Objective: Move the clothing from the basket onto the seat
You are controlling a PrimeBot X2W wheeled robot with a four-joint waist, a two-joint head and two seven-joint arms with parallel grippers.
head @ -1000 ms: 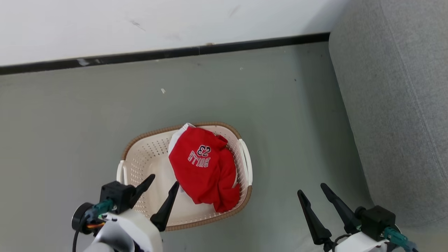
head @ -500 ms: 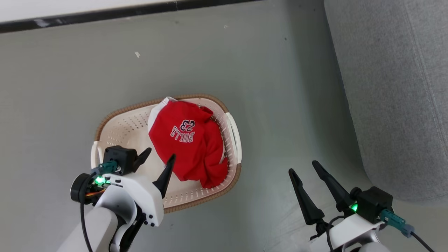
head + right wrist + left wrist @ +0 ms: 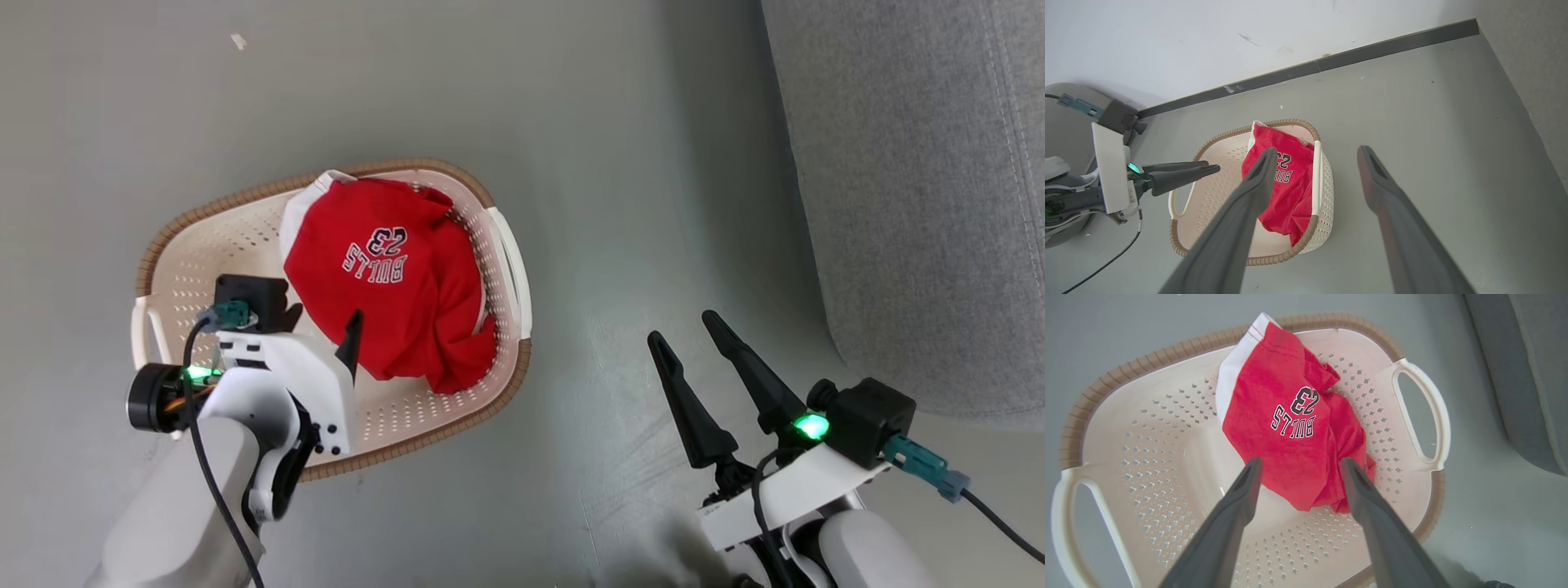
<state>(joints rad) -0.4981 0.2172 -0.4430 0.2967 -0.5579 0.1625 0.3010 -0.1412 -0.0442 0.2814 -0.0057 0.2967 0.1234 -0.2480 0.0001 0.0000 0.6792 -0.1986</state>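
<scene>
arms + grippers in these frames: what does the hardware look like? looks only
The left gripper and right gripper match: two long, dark, tapered fingers on a white wrist shell, with a pale grey forearm behind. Each carries a black block, a teal connector, a black cable and a lit green light. The left wrist adds a black round housing.

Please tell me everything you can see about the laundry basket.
The basket is cream-white plastic, a rounded rectangle, its walls full of small holes and its bottom smooth. A brown woven-look rim runs round the top, broken by a white loop handle at each short side. It stands upright on the grey floor, apart from the grey seat. Red clothing lies inside, heaped toward one side and reaching the far rim. The open left gripper hangs over it; I see no contact with the basket.
</scene>
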